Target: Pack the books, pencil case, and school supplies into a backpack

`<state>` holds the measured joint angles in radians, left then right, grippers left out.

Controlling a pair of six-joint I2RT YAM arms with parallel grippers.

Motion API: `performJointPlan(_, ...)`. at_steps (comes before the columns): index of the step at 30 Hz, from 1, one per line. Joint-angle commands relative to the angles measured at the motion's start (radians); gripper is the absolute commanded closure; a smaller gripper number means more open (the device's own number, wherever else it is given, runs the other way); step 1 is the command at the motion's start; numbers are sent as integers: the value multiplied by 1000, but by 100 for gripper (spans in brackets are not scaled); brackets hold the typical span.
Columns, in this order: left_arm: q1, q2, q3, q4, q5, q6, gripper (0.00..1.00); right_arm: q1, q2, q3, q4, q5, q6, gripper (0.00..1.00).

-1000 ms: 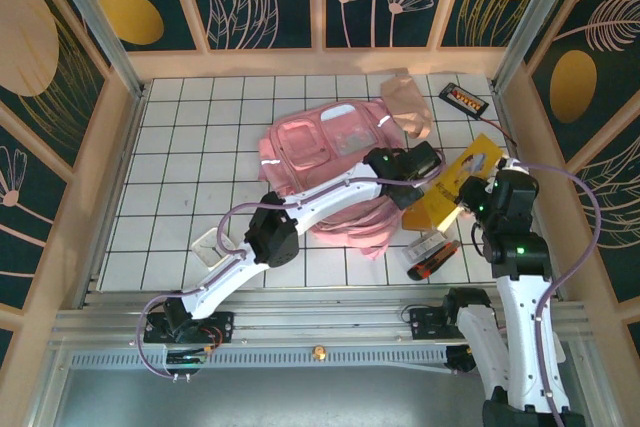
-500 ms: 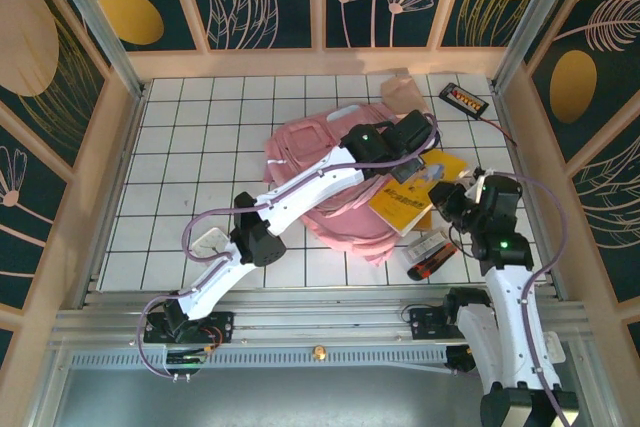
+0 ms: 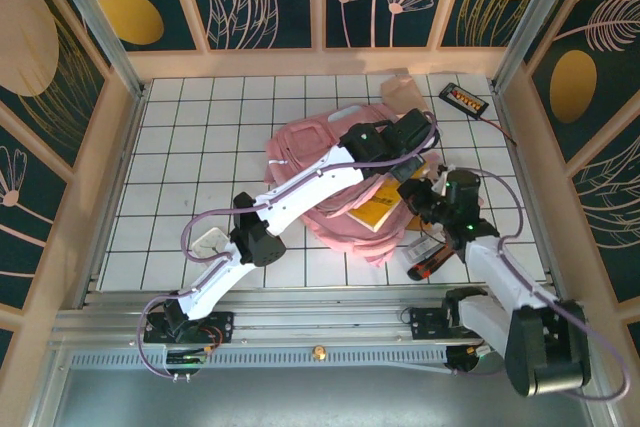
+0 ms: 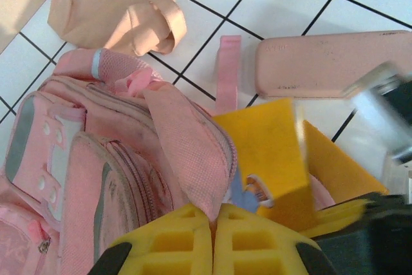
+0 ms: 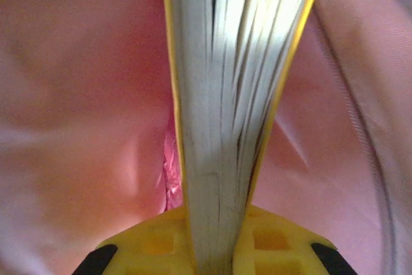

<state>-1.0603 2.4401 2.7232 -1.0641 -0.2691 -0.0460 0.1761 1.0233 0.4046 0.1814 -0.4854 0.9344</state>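
At the mouth of the pink backpack (image 3: 300, 147), slumped on the white-tiled table (image 3: 190, 147), we see two arms meet. The left gripper (image 4: 215, 220) is at the backpack's right-hand rim. Its yellow fingers (image 4: 170, 239) are pressed tight together, and a fold of the bag's pink mesh fabric runs down into the seam between them.

The right gripper (image 5: 215, 223) clamps the yellow booklet (image 3: 378, 209) by its right-hand end. In the right wrist view we look along the page edges, which rise straight out from between the two fingers (image 5: 151, 236), one yellow cover against each. Pink backpack fabric surrounds the booklet on both sides there.

From above, the booklet lies slanted at the backpack's right side. Its far corner is tucked under the raised fabric and its near part shows just beside the rim. In the left wrist view its yellow cover sits immediately right of the pinched fold, blurred.

A small pale plastic-wrapped pack (image 3: 432, 259) lies on the tiles near the backpack's lower right corner, apart from it. A flat black device with orange buttons (image 3: 463, 98) rests beyond the backpack's upper right, well apart.
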Motion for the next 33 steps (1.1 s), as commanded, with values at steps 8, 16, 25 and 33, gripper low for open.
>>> performJointPlan(8,28,-39,83,32,34,-34,100,76,395,147,490,55,101,100)
performJointPlan(16,52,-31,87,35,59,-40,100,155,652,306,603,43,158,100)
performJointPlan(25,63,-5,100,29,71,-49,100,155,704,356,496,13,143,87)
performJointPlan(33,75,-10,103,20,28,-60,100,157,607,410,227,65,18,35)
